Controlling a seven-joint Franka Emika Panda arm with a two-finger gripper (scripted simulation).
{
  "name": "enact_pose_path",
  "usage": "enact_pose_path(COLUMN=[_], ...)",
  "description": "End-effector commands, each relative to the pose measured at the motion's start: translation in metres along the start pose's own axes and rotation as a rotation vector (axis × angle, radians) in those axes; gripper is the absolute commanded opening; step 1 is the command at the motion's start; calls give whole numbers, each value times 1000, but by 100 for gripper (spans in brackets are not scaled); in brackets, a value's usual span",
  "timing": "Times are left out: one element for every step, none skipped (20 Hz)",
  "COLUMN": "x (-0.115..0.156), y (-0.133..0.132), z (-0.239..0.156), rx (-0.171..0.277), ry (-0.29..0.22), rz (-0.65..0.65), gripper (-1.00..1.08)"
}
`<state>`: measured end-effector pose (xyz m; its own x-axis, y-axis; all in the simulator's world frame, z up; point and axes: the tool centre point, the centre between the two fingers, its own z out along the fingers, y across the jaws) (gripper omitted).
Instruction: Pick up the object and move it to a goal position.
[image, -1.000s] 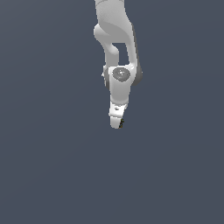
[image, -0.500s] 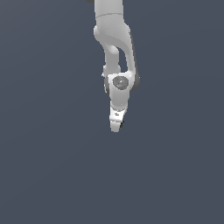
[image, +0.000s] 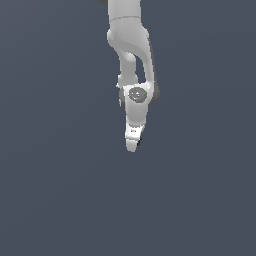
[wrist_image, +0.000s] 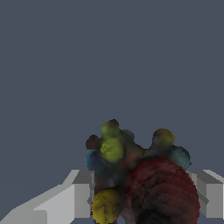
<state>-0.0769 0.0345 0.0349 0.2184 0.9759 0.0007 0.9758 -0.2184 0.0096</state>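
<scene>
Object: the object (wrist_image: 135, 175) sits between my two fingers, filling the gap from one inner face to the other in my wrist view. It is a dark, lumpy cluster: a big dull-red ribbed lobe low down, yellow-green bumps higher up, an orange-yellow ball near my one finger, and bluish and teal patches at its edges.

Object in the exterior view: I can barely make it out there; a small dark bit of it shows at the right edge of my pale fingertips.

My hand: my gripper (wrist_image: 142, 199) is closed in on the object, one pale grey finger (wrist_image: 72, 199) on each side of it, with no gap visible between pads and lump. The fingers are only partly closed, kept apart by the lump between them.

My hand from outside: my gripper (image: 132, 145) points down, slightly tilted, at the end of my white arm (image: 131, 45), which comes in from the top edge of the exterior view. The round grey joint cap (image: 136, 94) faces the camera just above the hand.

Surroundings: a plain, flat slate-grey ground (image: 55, 190) fills both views around me. No shadow or edge lets me tell whether the object touches that surface or hangs clear of it.
</scene>
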Motion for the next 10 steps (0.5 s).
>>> enact_pose_path(x=[0,0,0,0,0,0,1,1,2,3], y=[-3,-3,-3,0,0,0,0,-1,-1,-2], z=[5,5,5,0,0,-1,-2,-4,-6,-9], rx=[10,10,10,-1,-1,-1,-1,-1,-1,-1], ry=[-1,-1,-1,0,0,0,0,0,0,0], rz=[0,0,0,0,0,0,0,0,0,0], gripper=[-100,-100,-100,-100,-100,-100,-100,-100,-100,-100])
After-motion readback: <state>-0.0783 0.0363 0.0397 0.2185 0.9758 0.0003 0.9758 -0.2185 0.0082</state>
